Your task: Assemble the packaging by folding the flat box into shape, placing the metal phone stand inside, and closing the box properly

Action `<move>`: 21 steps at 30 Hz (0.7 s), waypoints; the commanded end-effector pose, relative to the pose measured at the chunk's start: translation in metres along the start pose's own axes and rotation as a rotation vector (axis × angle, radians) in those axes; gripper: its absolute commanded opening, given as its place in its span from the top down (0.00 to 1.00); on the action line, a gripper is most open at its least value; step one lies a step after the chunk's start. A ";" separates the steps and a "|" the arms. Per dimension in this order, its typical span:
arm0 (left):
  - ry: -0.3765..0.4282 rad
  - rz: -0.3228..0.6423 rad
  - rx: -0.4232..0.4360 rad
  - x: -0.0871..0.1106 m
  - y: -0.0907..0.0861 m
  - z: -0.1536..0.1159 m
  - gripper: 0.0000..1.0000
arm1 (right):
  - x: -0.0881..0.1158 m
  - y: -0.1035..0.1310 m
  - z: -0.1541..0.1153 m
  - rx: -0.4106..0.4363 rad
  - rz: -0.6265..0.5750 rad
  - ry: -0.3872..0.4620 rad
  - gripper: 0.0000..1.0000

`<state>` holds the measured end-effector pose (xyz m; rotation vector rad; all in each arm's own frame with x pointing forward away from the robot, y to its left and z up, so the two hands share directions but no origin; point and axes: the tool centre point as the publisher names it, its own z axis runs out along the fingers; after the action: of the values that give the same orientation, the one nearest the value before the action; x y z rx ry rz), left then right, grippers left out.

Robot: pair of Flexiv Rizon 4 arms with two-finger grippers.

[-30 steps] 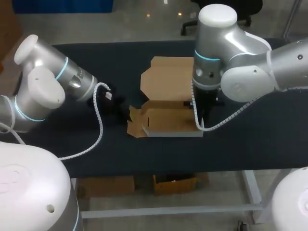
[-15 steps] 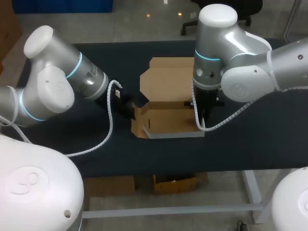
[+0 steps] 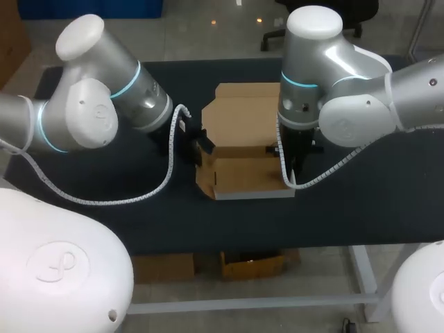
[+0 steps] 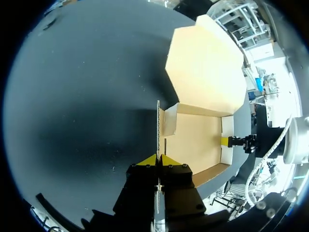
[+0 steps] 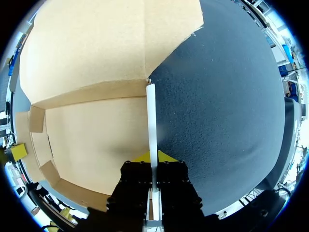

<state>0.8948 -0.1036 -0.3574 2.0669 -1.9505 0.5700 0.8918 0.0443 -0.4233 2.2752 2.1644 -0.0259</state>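
the cardboard box sits near the middle of the dark table, folded partway into an open tray with its walls standing. its lid lies flat on the table at 12 o'clock of the tray, joined along the back wall. the left gripper is at the tray's 9 o'clock side, its yellow tips pressed onto the thin left side wall from both faces. the right gripper is at the 3 o'clock side, pinching the upright right side wall the same way.
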 end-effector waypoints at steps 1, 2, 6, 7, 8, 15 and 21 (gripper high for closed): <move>-0.203 -0.014 0.010 0.010 -0.001 0.002 1.00 | 0.002 0.001 0.001 0.004 0.000 -0.003 1.00; -0.207 -0.017 0.012 0.011 -0.001 0.002 1.00 | 0.002 0.001 0.001 0.004 0.000 -0.003 1.00; -0.220 -0.024 0.011 0.015 -0.002 0.000 1.00 | 0.002 0.001 0.001 0.004 0.000 -0.003 1.00; -0.228 -0.028 0.012 0.015 -0.002 -0.001 1.00 | 0.002 0.001 0.001 0.004 0.000 -0.003 1.00; -0.231 -0.029 0.012 0.016 -0.002 -0.001 1.00 | 0.002 0.001 0.001 0.004 0.000 -0.003 1.00; -0.248 -0.033 0.006 0.022 -0.001 -0.001 0.92 | 0.002 0.001 0.001 0.004 0.000 -0.003 1.00; -0.264 -0.030 0.004 0.030 0.001 -0.002 0.80 | 0.002 0.001 0.001 0.004 0.000 -0.003 1.00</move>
<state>0.8943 -0.1253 -0.3452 2.1983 -1.9984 0.4197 0.8915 0.0454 -0.4234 2.2755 2.1652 -0.0254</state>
